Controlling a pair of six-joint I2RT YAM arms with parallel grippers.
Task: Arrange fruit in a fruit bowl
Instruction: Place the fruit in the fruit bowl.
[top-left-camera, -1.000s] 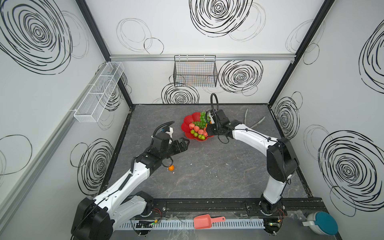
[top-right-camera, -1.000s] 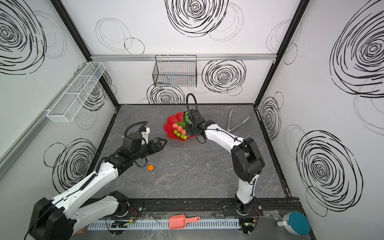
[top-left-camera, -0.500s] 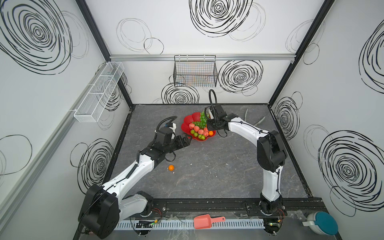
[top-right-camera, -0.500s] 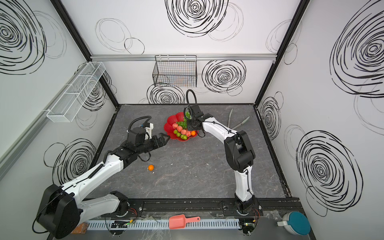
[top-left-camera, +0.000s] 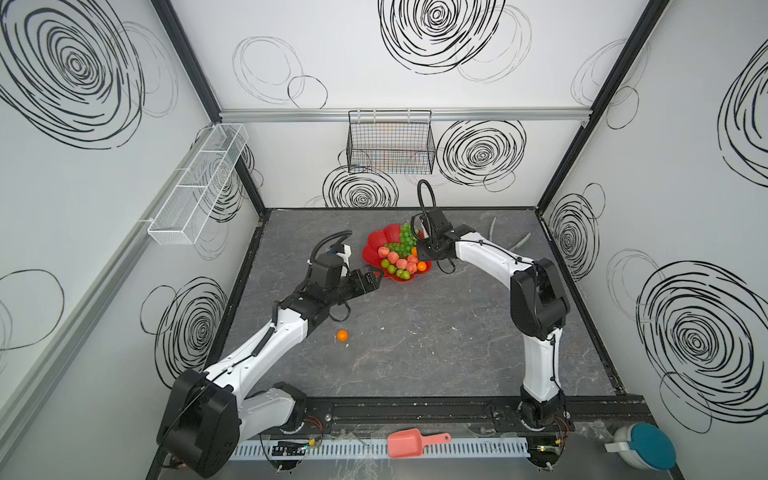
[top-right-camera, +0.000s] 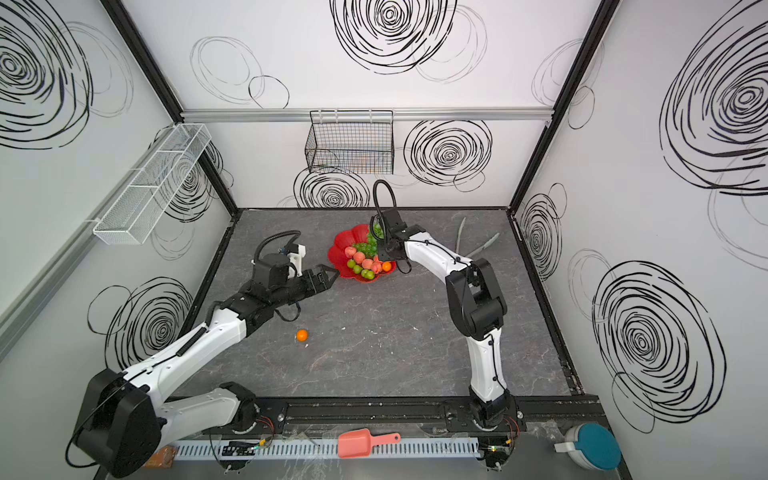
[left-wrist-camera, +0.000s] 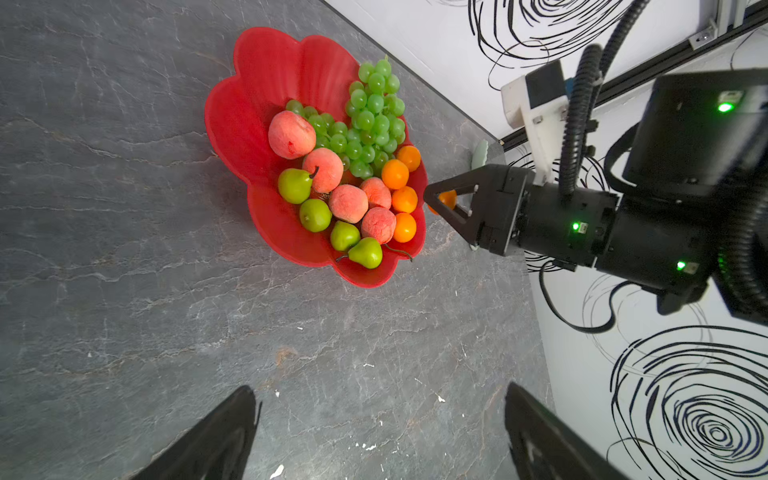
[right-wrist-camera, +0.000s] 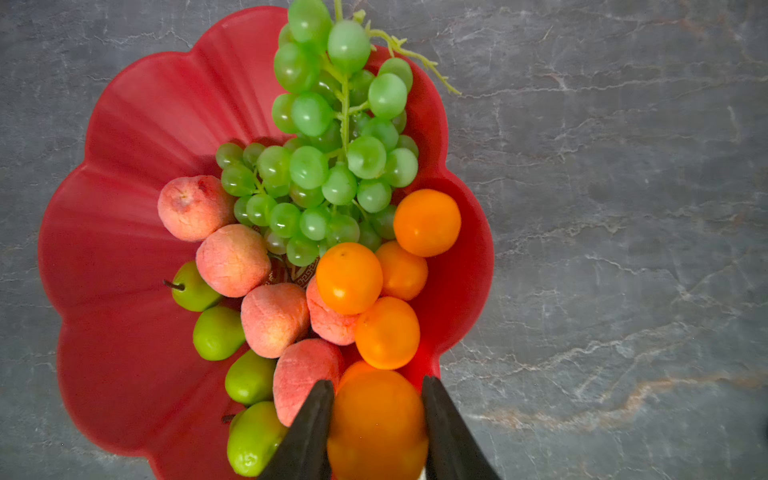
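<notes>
CHANGE: right arm elbow drawn inward; left arm reached nearer fruit bowl (top-left-camera: 374, 248); loose tangerine (top-left-camera: 342, 335) unmoved on counter (top-left-camera: 415, 353) | POSE: right fingers (left-wrist-camera: 433, 195) clamp held tangerine (right-wrist-camera: 376, 415) at bowl's 3 o'clock rim; left fingers (top-left-camera: 369, 280) spread, empty, at 8 o'clock | BOWL: counter 12 o'clock

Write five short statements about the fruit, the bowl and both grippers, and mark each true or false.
1. The right gripper is shut on a tangerine. True.
2. The left gripper holds a pear. False: it is open and empty; the four pears lie in the bowl.
3. Every tangerine is in the bowl. False: a loose tangerine lies on the table, apart from the bowl.
4. The grapes lie in the bowl. True.
5. Five peaches lie in the bowl. True.
</notes>
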